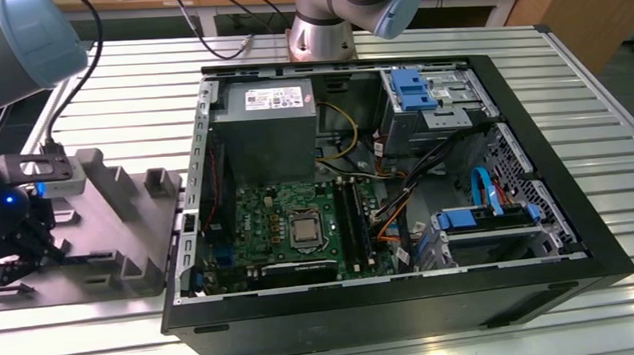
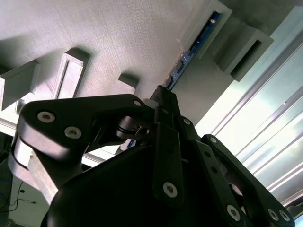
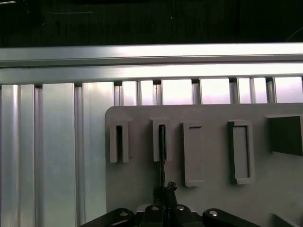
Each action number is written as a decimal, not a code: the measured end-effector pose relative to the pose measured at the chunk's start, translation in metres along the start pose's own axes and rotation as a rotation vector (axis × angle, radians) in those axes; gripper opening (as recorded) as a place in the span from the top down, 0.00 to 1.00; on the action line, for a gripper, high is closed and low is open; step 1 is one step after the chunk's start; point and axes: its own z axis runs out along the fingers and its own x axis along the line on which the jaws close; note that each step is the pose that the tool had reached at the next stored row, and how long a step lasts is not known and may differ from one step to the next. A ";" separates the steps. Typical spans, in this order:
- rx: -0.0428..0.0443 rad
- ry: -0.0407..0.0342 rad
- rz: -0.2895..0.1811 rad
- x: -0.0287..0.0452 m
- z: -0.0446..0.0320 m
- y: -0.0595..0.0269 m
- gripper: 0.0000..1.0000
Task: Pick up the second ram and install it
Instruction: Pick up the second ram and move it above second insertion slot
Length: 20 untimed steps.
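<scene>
The second ram (image 2: 196,45) is a thin dark stick with a bluish-green edge. It stands on edge in a narrow slot of the grey holder block (image 2: 118,38). In the first wrist view the second ram (image 3: 162,146) runs from that slot down to my gripper (image 3: 164,191). My gripper (image 2: 163,97) has its black fingers drawn together on the stick's near end. In the exterior view my gripper (image 1: 15,255) is low over the holder block (image 1: 116,226), at that view's left. The motherboard's memory slots (image 1: 351,216) lie inside the open computer case (image 1: 409,318).
The holder block (image 3: 213,189) has several other raised slots beside the occupied one. It rests on a ribbed aluminium table (image 1: 131,89). Inside the case are a power supply (image 1: 263,128), loose cables (image 1: 403,182) and blue drive brackets (image 1: 412,89). The arm's base (image 1: 322,33) stands behind the case.
</scene>
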 end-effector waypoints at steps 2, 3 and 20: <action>-0.0002 0.0001 0.000 -0.0001 -0.0009 0.0000 0.88; 0.0000 0.0000 0.000 -0.0001 -0.0009 0.0000 0.88; 0.0062 0.0002 0.000 -0.0007 -0.0143 0.0007 0.88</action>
